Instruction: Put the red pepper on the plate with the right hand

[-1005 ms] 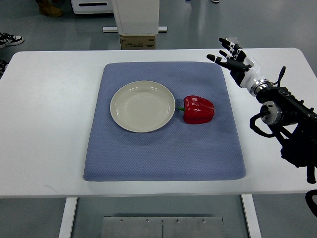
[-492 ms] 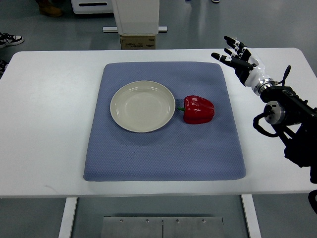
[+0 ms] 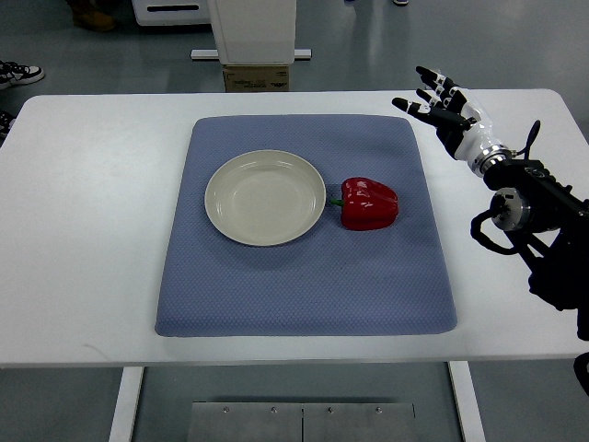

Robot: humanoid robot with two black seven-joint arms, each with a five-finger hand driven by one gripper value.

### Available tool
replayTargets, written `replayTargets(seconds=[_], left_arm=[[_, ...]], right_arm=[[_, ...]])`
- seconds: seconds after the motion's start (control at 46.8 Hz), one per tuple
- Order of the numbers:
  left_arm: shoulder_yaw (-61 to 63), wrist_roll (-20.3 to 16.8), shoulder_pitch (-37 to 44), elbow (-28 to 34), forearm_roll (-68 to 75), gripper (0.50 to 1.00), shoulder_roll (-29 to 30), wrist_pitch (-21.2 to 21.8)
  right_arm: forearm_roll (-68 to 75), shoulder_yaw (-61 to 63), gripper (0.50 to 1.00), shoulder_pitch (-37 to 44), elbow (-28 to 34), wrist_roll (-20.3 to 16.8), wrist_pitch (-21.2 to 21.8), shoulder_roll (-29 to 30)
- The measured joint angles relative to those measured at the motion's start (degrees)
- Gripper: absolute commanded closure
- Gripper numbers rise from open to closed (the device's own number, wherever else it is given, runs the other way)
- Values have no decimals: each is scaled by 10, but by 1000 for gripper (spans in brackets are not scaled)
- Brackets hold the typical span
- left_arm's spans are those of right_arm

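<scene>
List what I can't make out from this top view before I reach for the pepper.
- Left hand: out of frame.
- Right arm: cut off by the right edge past the forearm.
- Right hand palm: turned away from the camera.
- Red pepper underside: hidden by its own body.
- Cardboard box print: too small.

Right hand (image 3: 442,106): black fingers (image 3: 427,90) with white bands at joints, dark tips; black palm, white shell over back. Short white cuff behind hand, then silver ring at wrist (image 3: 487,160). Forearm (image 3: 534,207) beyond wrist: black, bulky, exposed mechanical frame with round silver-grey joint cap on side. Black cables loop out below cap; thin black stalk sticks up near wrist. Arm stays black out to picture's right edge.
</scene>
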Motion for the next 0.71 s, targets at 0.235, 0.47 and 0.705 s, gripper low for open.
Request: replayTargets(seconds=[0.235,0.47,0.705], left_arm=[[0,0,0,0,0,500,0,0],[0,0,0,0,0,500,0,0],[0,0,0,0,0,500,0,0]], right_arm=[[-5,-51,500,13,17,3,21,-34],[-31,-160,505,51,62,18,30,-82],[-120,-243,505,72,122,35,34,-103]])
